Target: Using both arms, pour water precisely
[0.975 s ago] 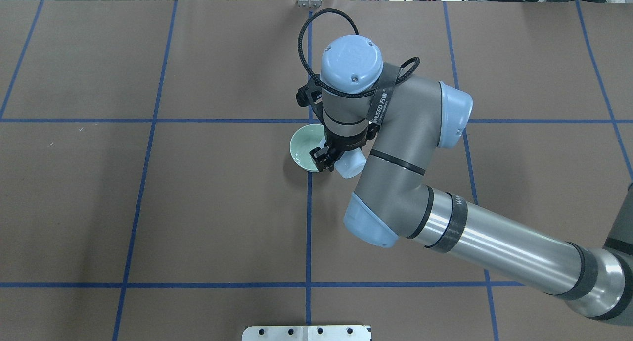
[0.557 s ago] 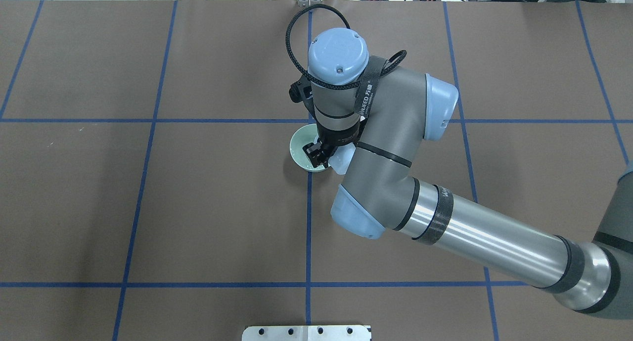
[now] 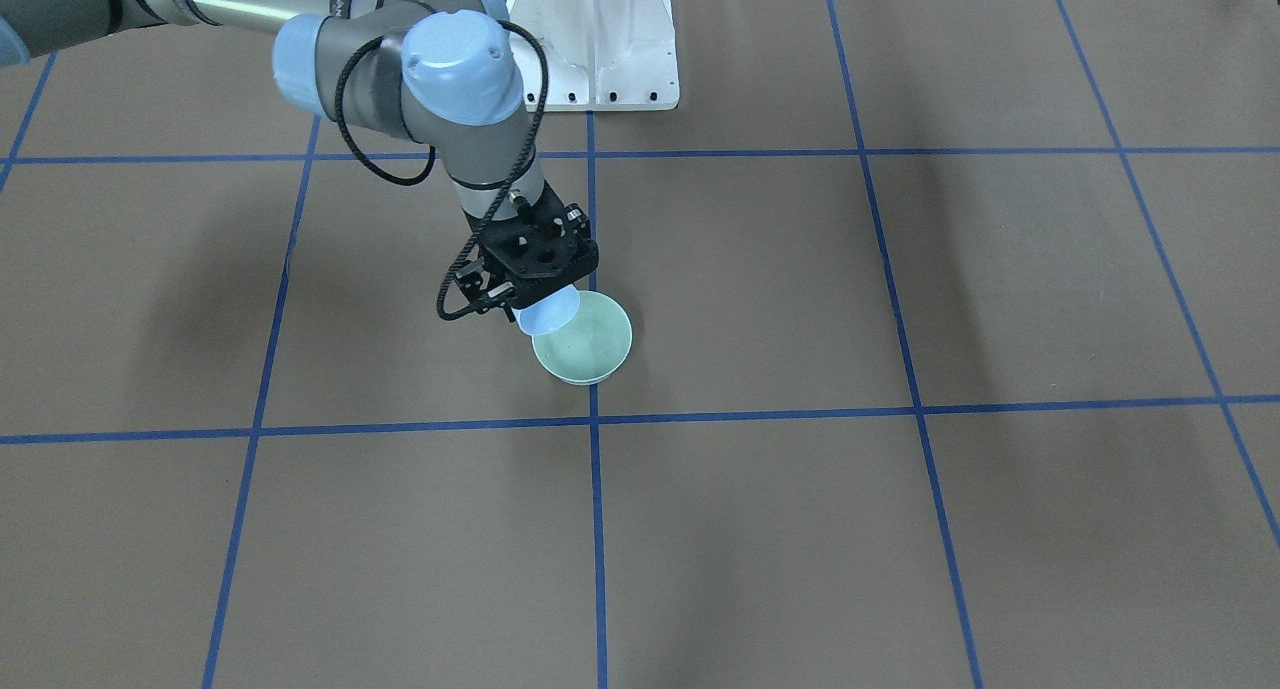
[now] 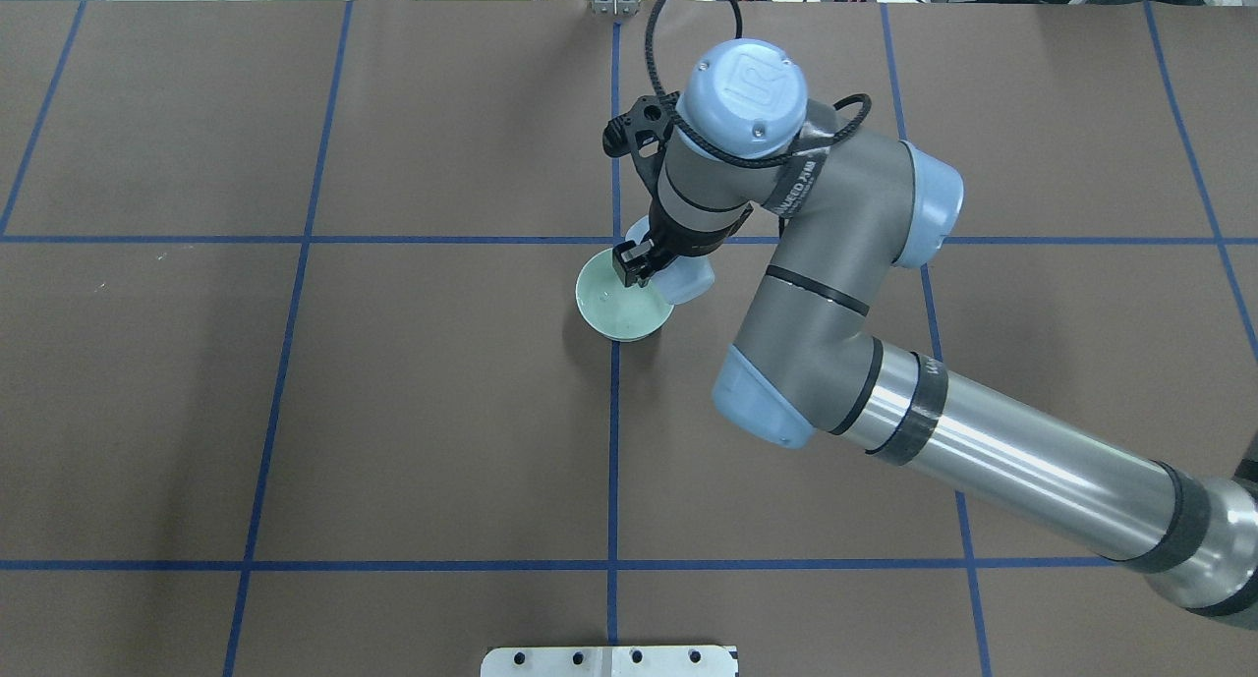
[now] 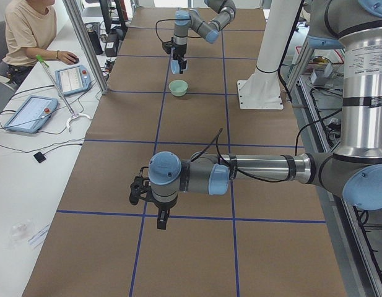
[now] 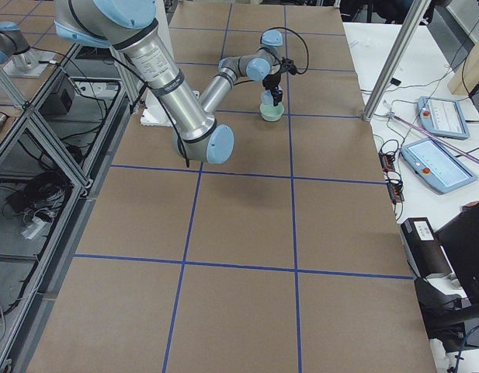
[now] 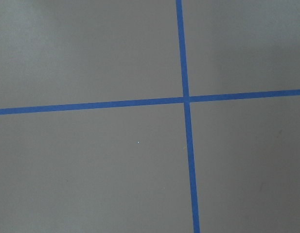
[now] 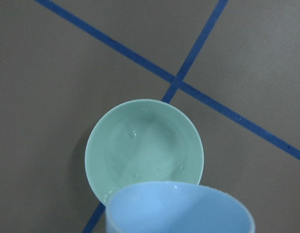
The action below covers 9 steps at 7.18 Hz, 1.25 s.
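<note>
"Brown paper covered the table (image 4: 393,412), taped in blue squares. And the arms?"

"The right arm (image 4: 983,451) reached to the middle. The left arm (image 5: 259,170) hung low, well apart (its left gripper (image 5: 160,223) was empty, but too small to judge as open or closed)."

"The bowl?"

"The green bowl (image 4: 614,313) sat on a tape line. The right gripper (image 4: 641,262) clamped a blue cup (image 4: 685,282), tilted over the rim. Water (image 8: 150,150) lay shallow in the bowl."

- The bowl (image 4: 619,311) sits on the desk (image 4: 393,431), on a line (image 4: 613,412).
- The cup (image 4: 688,280) hangs over the bowl's edge, in the right claw (image 4: 637,264).
- In the bowl lies water (image 8: 145,148).
- The left claw (image 5: 161,218) hangs well apart.
</note>
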Each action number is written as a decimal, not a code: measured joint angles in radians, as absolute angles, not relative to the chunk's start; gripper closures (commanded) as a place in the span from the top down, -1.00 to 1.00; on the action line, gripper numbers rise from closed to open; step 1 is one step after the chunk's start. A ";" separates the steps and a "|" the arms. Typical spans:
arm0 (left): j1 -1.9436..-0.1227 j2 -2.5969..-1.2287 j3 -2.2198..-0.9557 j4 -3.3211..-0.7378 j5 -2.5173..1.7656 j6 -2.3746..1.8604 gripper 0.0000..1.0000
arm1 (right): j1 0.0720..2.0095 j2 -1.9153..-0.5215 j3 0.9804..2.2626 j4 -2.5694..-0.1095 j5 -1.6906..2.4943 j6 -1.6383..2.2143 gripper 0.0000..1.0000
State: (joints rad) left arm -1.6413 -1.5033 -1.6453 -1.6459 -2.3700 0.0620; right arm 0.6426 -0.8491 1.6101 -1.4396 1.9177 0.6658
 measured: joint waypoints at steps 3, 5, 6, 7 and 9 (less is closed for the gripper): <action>-1.641 -1.503 -1.648 -1.647 -2.371 0.063 1.00 | 0.669 -1.086 1.639 -0.928 1.759 0.849 -1.00; -1.641 -1.503 -1.648 -1.656 -2.370 0.062 1.00 | 0.672 -1.246 1.676 -0.725 1.601 0.969 -1.00; -1.641 -1.503 -1.648 -1.659 -2.370 0.062 1.00 | 0.672 -1.324 1.704 -0.684 1.495 1.003 -1.00; -1.641 -1.503 -1.648 -1.660 -2.370 0.061 1.00 | 0.672 -1.391 1.728 -0.667 1.372 1.057 -1.00; -1.641 -1.503 -1.648 -1.661 -2.370 0.061 1.00 | 0.657 -1.493 1.740 -0.661 1.100 1.191 -1.00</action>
State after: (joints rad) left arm -1.6414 -1.5033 -1.6480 -1.6612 -2.3700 0.0614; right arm 0.6570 -1.4932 1.7400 -0.6605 1.1003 1.1910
